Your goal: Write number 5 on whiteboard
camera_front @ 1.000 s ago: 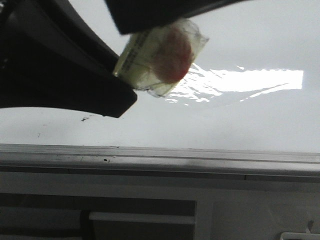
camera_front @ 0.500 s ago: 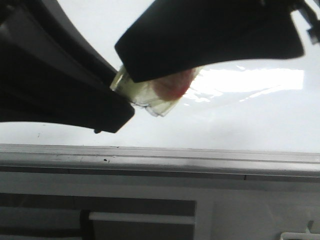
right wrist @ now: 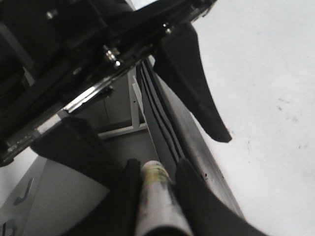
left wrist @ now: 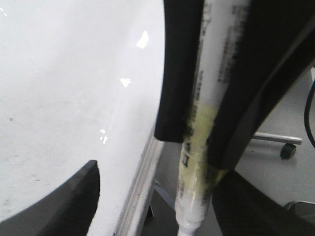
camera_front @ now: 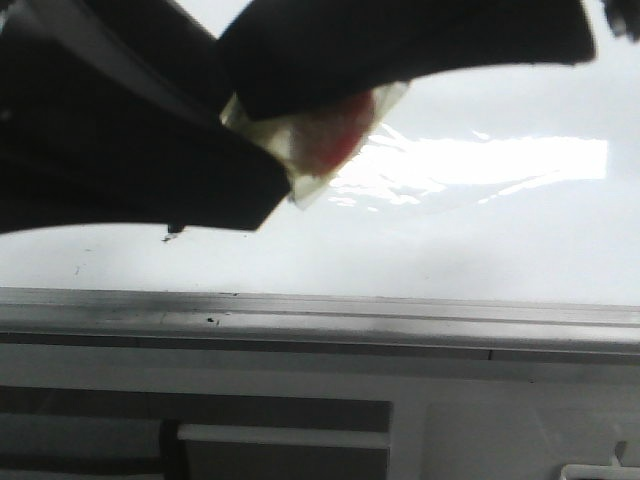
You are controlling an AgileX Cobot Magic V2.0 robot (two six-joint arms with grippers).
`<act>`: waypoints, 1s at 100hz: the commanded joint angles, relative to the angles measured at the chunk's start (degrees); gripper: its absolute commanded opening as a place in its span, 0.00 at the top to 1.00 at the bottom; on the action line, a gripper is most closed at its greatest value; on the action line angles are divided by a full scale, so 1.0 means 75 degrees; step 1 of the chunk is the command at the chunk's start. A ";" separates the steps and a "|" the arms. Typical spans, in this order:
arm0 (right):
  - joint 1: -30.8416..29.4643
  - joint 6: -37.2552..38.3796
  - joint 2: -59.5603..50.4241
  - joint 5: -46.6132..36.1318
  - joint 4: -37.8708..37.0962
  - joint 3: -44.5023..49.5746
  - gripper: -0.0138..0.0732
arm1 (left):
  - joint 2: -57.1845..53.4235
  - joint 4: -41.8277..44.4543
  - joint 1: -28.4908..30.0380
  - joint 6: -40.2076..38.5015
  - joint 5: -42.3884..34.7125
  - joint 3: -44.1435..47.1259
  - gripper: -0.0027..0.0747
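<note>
The whiteboard (camera_front: 450, 250) is glossy white with a bright glare band; it also shows in the left wrist view (left wrist: 59, 88) and the right wrist view (right wrist: 266, 98). No number 5 is in view, only small specks. A white marker (left wrist: 209, 98) with yellowish tape shows its taped, red-tinted end in the front view (camera_front: 325, 140). My right gripper (right wrist: 157, 169) is shut on the marker (right wrist: 155, 196). My left gripper (left wrist: 162, 196) is open, with one finger on each side of the marker, which hangs past the board's grey edge rail (camera_front: 400, 315).
Black smudges mark the board (camera_front: 170, 237) (right wrist: 285, 105). The left gripper's body (right wrist: 74, 49) and one of its fingers (right wrist: 197, 83) crowd the right gripper. Grey frame panels (camera_front: 280, 430) lie below the rail. A caster leg (left wrist: 285, 147) stands on the floor beyond the board.
The right gripper's dark finger has come down from the top of the front view and now covers most of the marker's taped end. The left gripper has shifted slightly.
</note>
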 commanded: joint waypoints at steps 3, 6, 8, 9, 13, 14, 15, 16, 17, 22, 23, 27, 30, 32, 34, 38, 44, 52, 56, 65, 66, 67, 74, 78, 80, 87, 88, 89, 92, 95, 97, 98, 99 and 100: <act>0.0009 0.0033 -0.0156 -0.0554 0.0021 -0.0230 0.91 | -0.0624 -0.0590 -0.0030 -0.0144 -0.0806 -0.0295 0.34; 0.0009 0.0033 -0.0191 -0.0627 -0.0013 -0.0230 0.91 | -0.0792 -0.0647 -0.0030 -0.0183 -0.0869 -0.0295 0.34; 0.0009 0.0033 -0.0222 -0.0698 -0.0033 -0.0230 0.91 | -0.0926 -0.0687 -0.0030 -0.0183 -0.0923 -0.0295 0.35; 0.0009 0.0033 -0.0230 -0.0745 -0.0048 -0.0230 0.91 | -0.1016 -0.0729 -0.0030 -0.0183 -0.0941 -0.0295 0.35; 0.0009 0.0033 -0.0271 -0.0899 -0.0101 -0.0230 0.91 | -0.1242 -0.0847 -0.0030 -0.0183 -0.1055 -0.0277 0.37; 0.0009 0.0033 -0.0283 -0.0963 -0.0139 -0.0230 0.91 | -0.1342 -0.0866 -0.0030 -0.0183 -0.1099 -0.0277 0.37; 0.0009 0.0033 -0.0296 -0.0998 -0.0156 -0.0230 0.91 | -0.1394 -0.0884 -0.0030 -0.0183 -0.1122 -0.0264 0.38; 0.0009 0.0033 -0.0302 -0.1064 -0.0192 -0.0230 0.91 | -0.1499 -0.0918 -0.0030 -0.0183 -0.1146 -0.0263 0.38; -0.0007 0.0033 -0.0314 -0.1098 -0.0209 -0.0230 0.91 | -0.1551 -0.0935 -0.0030 -0.0183 -0.1194 -0.0263 0.39; -0.0038 0.0033 -0.0352 -0.1339 -0.0312 -0.0230 0.91 | -0.1898 -0.1022 0.0014 -0.0183 -0.1410 -0.0145 0.43; -0.0052 0.0033 -0.0352 -0.1410 -0.0348 -0.0230 0.91 | -0.1996 -0.1059 0.0034 -0.0183 -0.1444 -0.0125 0.43; -0.0090 0.0033 -0.0352 -0.1533 -0.0480 -0.0230 0.91 | -0.2237 -0.1233 0.0092 -0.0183 -0.1718 0.0031 0.48; -0.0141 0.0033 -0.0352 -0.1600 -0.0625 -0.0230 0.91 | -0.2465 -0.1420 0.0178 -0.0183 -0.1945 0.0170 0.51; -0.0167 0.0033 -0.0352 -0.1687 -0.0711 -0.0230 0.91 | -0.2557 -0.1589 0.0219 -0.0183 -0.2111 0.0291 0.53; -0.0213 0.0033 -0.0352 -0.1723 -0.0766 -0.0230 0.91 | -0.2696 -0.1780 0.0283 -0.0183 -0.2330 0.0424 0.56; -0.0326 0.0027 -0.0352 -0.1780 -0.0943 -0.0230 0.91 | -0.2958 -0.2141 0.0420 -0.0183 -0.2740 0.0659 0.61; -0.0588 0.0013 -0.0352 -0.1818 -0.1033 -0.0230 0.91 | -0.3326 -0.2926 0.0625 -0.0183 -0.3272 0.1130 0.71; -0.1003 -0.0004 -0.0352 -0.1818 -0.1033 -0.0230 0.91 | -0.3755 -0.3782 0.0814 -0.0183 -0.3724 0.1569 0.82; -0.1173 -0.0004 -0.0352 -0.1818 -0.1033 -0.0230 0.91 | -0.3902 -0.3993 0.0871 -0.0183 -0.3773 0.1753 0.88; -0.1529 -0.0004 -0.0352 -0.1818 -0.1245 -0.0230 0.91 | -0.4133 -0.4080 0.0891 -0.0183 -0.3722 0.2009 0.99; -0.1549 -0.0004 -0.0352 -0.1818 -0.1279 -0.0230 0.91 | -0.4135 -0.4080 0.0891 -0.0183 -0.3698 0.2013 0.99; -0.1585 -0.0004 -0.0352 -0.1818 -0.1344 -0.0230 0.91 | -0.4149 -0.4080 0.0891 -0.0183 -0.3683 0.2043 0.99; -0.1731 -0.0004 -0.0337 -0.1818 -0.1627 -0.0230 0.91 | -0.4148 -0.4080 0.0891 -0.0183 -0.3541 0.2075 0.99; -0.1792 -0.0004 -0.0304 -0.1829 -0.1715 -0.0230 0.91 | -0.4121 -0.4080 0.0891 -0.0183 -0.3472 0.2075 0.99; -0.1811 -0.0004 -0.0290 -0.1829 -0.1750 -0.0230 0.91 | -0.4121 -0.4080 0.0891 -0.0183 -0.3456 0.2075 0.99; -0.1844 -0.0004 -0.0161 -0.1847 -0.1909 -0.0230 0.91 | -0.4117 -0.4080 0.0891 -0.0183 -0.3406 0.2075 0.99; -0.1843 -0.0004 -0.0129 -0.1861 -0.1953 -0.0230 0.91 | -0.4117 -0.4080 0.0891 -0.0183 -0.3406 0.2075 0.99; -0.1859 -0.0004 -0.0129 -0.1877 -0.1972 -0.0230 0.91 | -0.4117 -0.4080 0.0891 -0.0183 -0.3406 0.2075 0.99; -0.1860 -0.0004 -0.0031 -0.1895 -0.2045 -0.0230 0.91 | -0.4117 -0.4080 0.0891 -0.0183 -0.3392 0.2075 0.99; -0.1860 -0.0004 0.0051 -0.1931 -0.2139 -0.0230 0.91 | -0.4117 -0.4080 0.0891 -0.0183 -0.3400 0.2075 0.99; -0.1860 -0.0004 0.0116 -0.1962 -0.2176 -0.0230 0.91 | -0.4117 -0.4080 0.0891 -0.0183 -0.3400 0.2075 0.99; -0.1871 -0.0004 0.0134 -0.1963 -0.2211 -0.0230 0.91 | -0.4117 -0.4080 0.0891 -0.0183 -0.3400 0.2075 0.99; -0.1871 -0.0004 0.0174 -0.1983 -0.2240 -0.0230 0.91 | -0.4117 -0.4080 0.0891 -0.0183 -0.3400 0.2075 0.99; -0.1878 -0.0004 0.0215 -0.1983 -0.2254 -0.0230 0.91 | -0.4117 -0.4080 0.0891 -0.0183 -0.3400 0.2075 0.99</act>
